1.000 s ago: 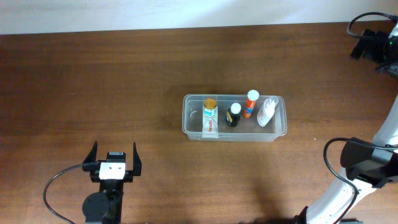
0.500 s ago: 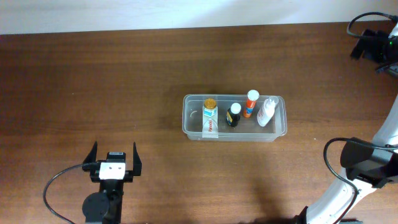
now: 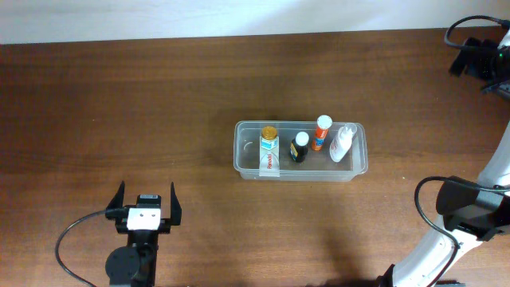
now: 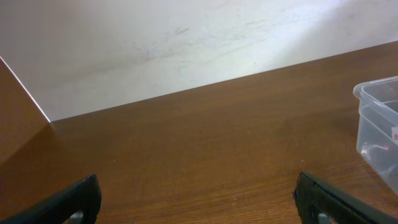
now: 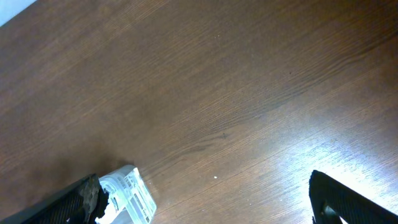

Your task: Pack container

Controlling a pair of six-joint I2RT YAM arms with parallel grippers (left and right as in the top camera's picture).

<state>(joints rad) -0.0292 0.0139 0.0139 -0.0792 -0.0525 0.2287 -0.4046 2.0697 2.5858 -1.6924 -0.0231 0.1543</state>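
The container (image 3: 248,148), a clear shallow tub, sits at the middle of the table. Standing in it are a yellow-capped bottle (image 3: 269,141), a dark bottle with a white cap (image 3: 299,147), an orange bottle (image 3: 320,133) and a white bottle (image 3: 342,143). My left gripper (image 3: 146,195) (image 4: 196,194) rests near the front left, open and empty, far from the tub. One corner of the container (image 4: 379,118) shows at that wrist view's right edge. My right gripper (image 3: 476,57) (image 5: 202,199) is raised at the far right corner, open with nothing between its fingers. A clear end of the container (image 5: 127,194) peeks beside one of its fingers.
Dark brown wooden table (image 3: 159,104) with a pale wall along its far edge (image 4: 155,43). The right arm's base and cable (image 3: 466,209) stand at the front right. The left arm's base (image 3: 127,263) is at the front left.
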